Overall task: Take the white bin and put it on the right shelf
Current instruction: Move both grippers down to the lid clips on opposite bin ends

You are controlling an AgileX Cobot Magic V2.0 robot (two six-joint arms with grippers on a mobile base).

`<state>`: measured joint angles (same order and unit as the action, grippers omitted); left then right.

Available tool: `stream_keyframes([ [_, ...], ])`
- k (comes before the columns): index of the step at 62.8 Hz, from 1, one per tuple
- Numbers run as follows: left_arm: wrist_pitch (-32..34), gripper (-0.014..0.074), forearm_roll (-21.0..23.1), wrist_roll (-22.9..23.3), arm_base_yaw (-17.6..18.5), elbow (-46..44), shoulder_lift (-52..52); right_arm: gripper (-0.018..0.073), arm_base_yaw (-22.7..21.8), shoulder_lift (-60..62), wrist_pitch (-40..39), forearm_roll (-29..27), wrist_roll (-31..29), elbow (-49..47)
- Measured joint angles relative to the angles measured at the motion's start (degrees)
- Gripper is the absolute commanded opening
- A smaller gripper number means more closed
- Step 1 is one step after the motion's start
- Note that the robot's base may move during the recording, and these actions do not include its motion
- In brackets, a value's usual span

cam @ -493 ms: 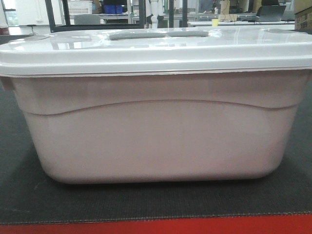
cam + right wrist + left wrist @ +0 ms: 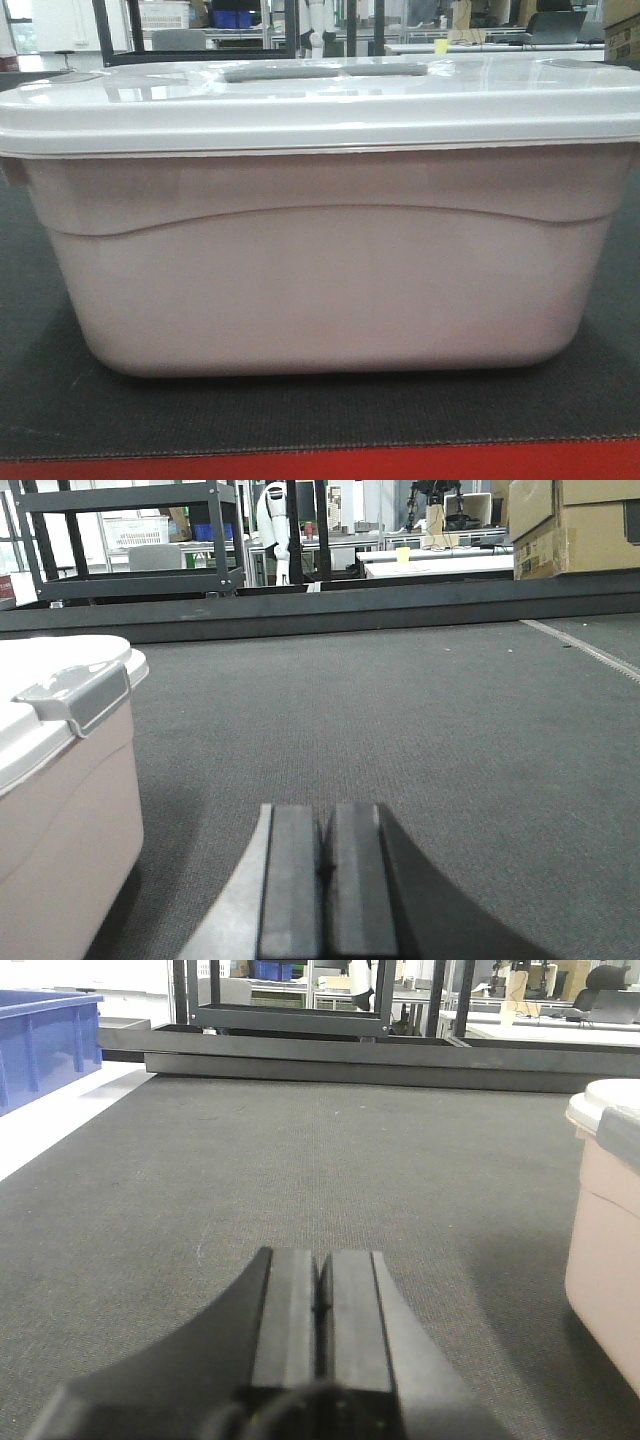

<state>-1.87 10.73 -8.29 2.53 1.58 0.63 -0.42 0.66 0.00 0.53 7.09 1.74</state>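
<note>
Front-facing view: white bin (image 2: 320, 290), lid (image 2: 320, 100) on, contents hidden, on my desk (image 2: 300, 415).
My left tool (image 2: 320, 1305): pads together, empty.
My right tool (image 2: 322, 870): pads together, empty.

1. Bin (image 2: 320, 290): smooth pinkish plastic, dull sheen.
2. Lid (image 2: 320, 110): glossy white plastic, mirroring lights.
3. Mat (image 2: 300, 1180): dark, rough, woven-looking, matt.
4. Blue bin (image 2: 40, 1040), at 10 o'clock in the left wrist view: smooth plastic.
5. Boxes (image 2: 575, 525), at 1 o'clock in the right wrist view: matt cardboard.
</note>
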Motion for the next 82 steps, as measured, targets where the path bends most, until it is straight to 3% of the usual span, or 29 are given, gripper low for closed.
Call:
stream_keyframes([
  [34,0.8,-0.0127,1.0,0.0,0.0,0.0,0.0,0.0074,0.0,0.0,0.0,0.0,0.0,0.0],
  [48,10.4,-0.0126,1.2,0.0,0.0,-0.2,0.0,0.0074,0.0,0.0,-3.7,0.0,0.0,-0.4],
  [57,4.5,-0.0125,-1.0,0.1,0.0,-9.0,0.0,0.0074,0.0,0.0,-4.3,0.0,0.0,-8.1],
  [68,-5.9,-0.0106,-4.1,0.1,0.0,-26.1,-5.2,0.0078,0.0,-4.1,-4.6,0.0,0.0,-22.2],
  [76,-12.6,0.0008,-4.2,0.1,0.0,-35.6,-12.1,0.0088,0.0,-11.6,-3.2,0.0,0.0,-31.6],
  [82,-16.8,0.0129,-4.1,0.1,0.0,-40.1,-17.4,0.0162,0.0,-17.5,-1.8,0.0,0.0,-36.0],
])
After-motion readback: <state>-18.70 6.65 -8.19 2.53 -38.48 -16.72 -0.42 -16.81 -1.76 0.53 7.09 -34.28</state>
